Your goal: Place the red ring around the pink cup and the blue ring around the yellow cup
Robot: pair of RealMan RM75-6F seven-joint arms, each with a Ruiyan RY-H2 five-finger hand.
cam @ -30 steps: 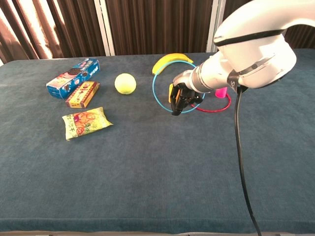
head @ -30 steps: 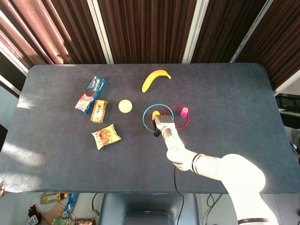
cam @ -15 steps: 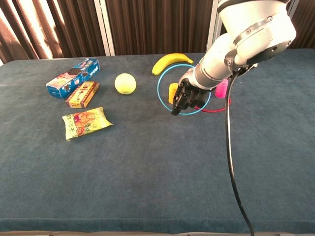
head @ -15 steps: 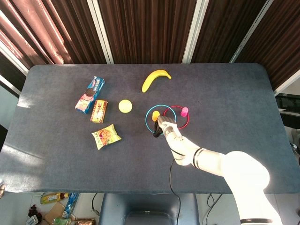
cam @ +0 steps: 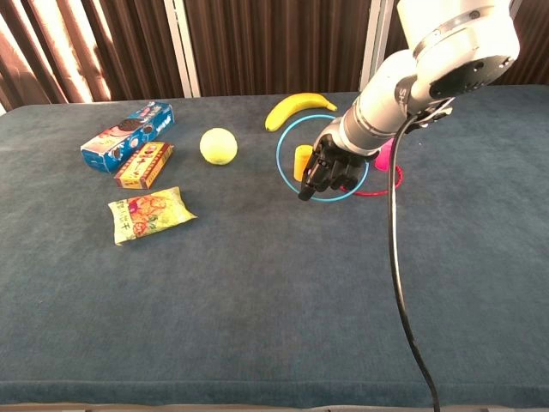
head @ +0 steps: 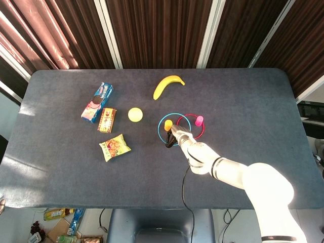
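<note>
Overlapping rims (blue ring [cam: 322, 157], red ring [cam: 377, 185])

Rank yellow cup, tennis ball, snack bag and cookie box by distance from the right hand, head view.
From the right hand:
1. yellow cup, just beyond it, inside the blue ring.
2. tennis ball, to its left.
3. snack bag, further left, nearer the robot.
4. cookie box, far left.

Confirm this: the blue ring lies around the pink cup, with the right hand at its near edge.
Not quite. The blue ring lies around the yellow cup, not the pink cup; the chest view shows it. The right hand is at its near edge.
</note>
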